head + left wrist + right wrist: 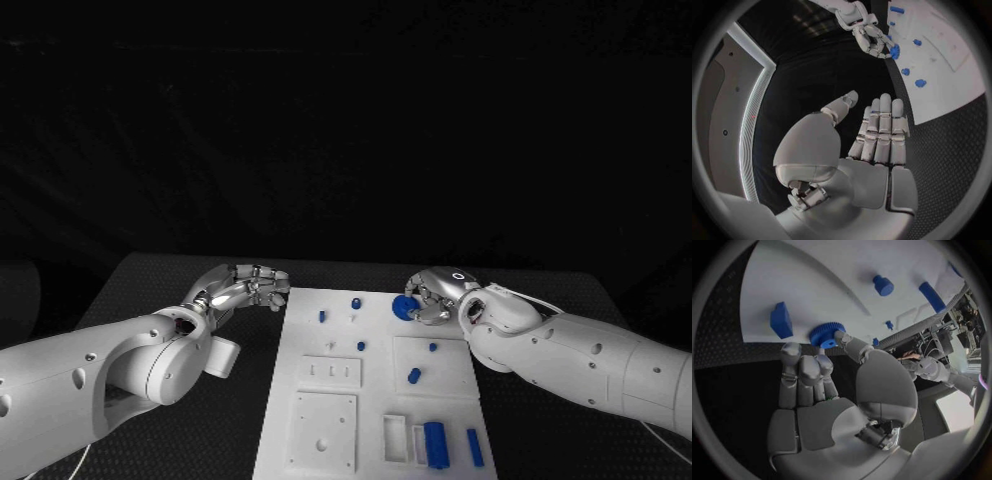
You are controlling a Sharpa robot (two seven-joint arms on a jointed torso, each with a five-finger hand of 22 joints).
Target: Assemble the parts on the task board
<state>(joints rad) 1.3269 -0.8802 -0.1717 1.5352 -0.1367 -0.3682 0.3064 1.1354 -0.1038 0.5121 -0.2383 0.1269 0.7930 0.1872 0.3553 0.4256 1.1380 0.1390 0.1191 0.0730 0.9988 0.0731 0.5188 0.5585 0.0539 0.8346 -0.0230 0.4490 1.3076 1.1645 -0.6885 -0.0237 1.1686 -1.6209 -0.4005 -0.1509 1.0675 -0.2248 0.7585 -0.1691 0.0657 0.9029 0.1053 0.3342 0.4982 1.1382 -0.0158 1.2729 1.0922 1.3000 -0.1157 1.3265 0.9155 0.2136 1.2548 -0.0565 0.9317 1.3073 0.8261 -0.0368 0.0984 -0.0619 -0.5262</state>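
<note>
at the far edge of the white board, the right hand has its fingers closed around a round blue toothed wheel; the right wrist view shows the wheel pinched between the thumb and the fingertips, sitting right at the board's border with the black table. the left hand rests off the board's far left corner, above the table, holding nothing; the left wrist view shows its fingers laid straight and pressed side by side, the thumb standing a little apart. on the board, a small blue peg stands near the far edge just left of the wheel, another small piece lies nearer the left border, and two tiny pieces sit near the middle. a short blue cylinder lies tilted right of centre. at the near end, a thick blue bar sits beside a white rectangular frame, with a thinner blue bar just to its right. whether the thick bar lies inside a recess cannot be told.
</note>
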